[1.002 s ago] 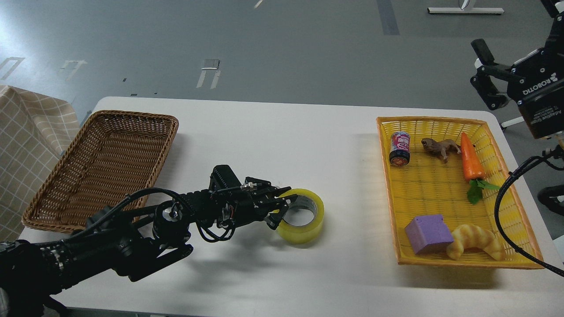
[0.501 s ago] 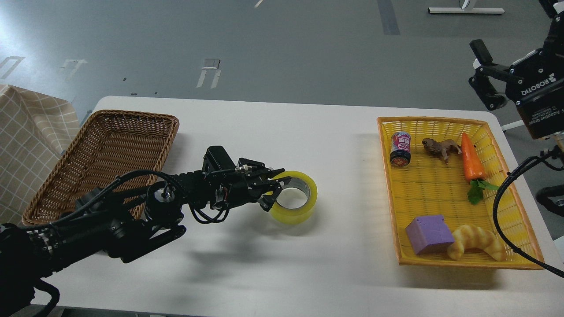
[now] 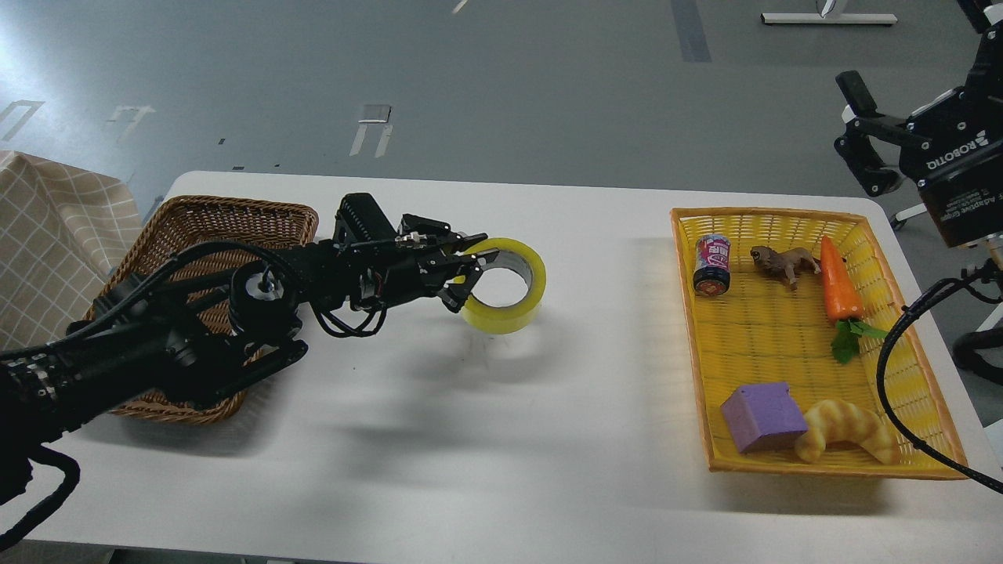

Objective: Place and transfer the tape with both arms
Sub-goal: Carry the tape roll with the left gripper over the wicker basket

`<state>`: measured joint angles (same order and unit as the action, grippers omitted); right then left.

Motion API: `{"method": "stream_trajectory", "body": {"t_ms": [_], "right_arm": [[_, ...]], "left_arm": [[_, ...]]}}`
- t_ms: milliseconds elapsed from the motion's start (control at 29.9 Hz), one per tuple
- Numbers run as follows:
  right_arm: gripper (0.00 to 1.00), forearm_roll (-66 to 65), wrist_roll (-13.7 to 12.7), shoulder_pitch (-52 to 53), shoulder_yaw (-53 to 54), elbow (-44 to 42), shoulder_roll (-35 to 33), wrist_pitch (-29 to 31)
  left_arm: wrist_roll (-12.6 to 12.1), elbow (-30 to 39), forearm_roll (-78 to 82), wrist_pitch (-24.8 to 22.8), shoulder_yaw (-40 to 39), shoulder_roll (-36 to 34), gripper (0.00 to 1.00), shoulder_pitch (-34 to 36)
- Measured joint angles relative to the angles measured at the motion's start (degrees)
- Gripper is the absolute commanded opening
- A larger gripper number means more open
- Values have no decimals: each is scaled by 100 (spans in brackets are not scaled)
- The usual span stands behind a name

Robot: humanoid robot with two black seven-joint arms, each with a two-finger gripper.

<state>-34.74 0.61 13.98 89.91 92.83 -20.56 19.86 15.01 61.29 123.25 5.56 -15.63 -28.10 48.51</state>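
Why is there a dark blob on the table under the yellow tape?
Head view: that blob is the shadow of the tape, held above the white table by the left end effector; overhead light puts it below the roll, soft-edged, beside the arm's bigger shadow.

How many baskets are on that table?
2. A brown basket sits at the table's left end, partly behind the left arm. A yellow basket sits at the right end, holding small items. No others show.
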Motion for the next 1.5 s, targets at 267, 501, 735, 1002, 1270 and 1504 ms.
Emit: {"method": "stream_trajectory", "body": {"t_ms": [267, 501, 735, 1002, 1270, 1504], "right_arm": [[100, -1, 0, 12, -50, -10, 4, 9], [100, -3, -6, 61, -85, -56, 8, 10], [100, 1, -10, 98, -104, -109, 42, 17], [100, 3, -255, 284, -286, -177, 80, 27], [100, 3, -289, 315, -307, -192, 81, 27], [100, 3, -293, 277, -307, -154, 81, 19]], "left_arm": [[417, -1, -367, 268, -52, -898, 18, 112], [948, 4, -770, 705, -51, -1861, 18, 117], [1283, 4, -1214, 1089, 32, -2827, 19, 6], [1300, -412, -1641, 1606, 25, -3315, 19, -649], [1299, -1274, -1905, 2217, 30, -3183, 21, -1360], [1299, -1943, -2158, 2244, 42, -2787, 22, -1538]]}}
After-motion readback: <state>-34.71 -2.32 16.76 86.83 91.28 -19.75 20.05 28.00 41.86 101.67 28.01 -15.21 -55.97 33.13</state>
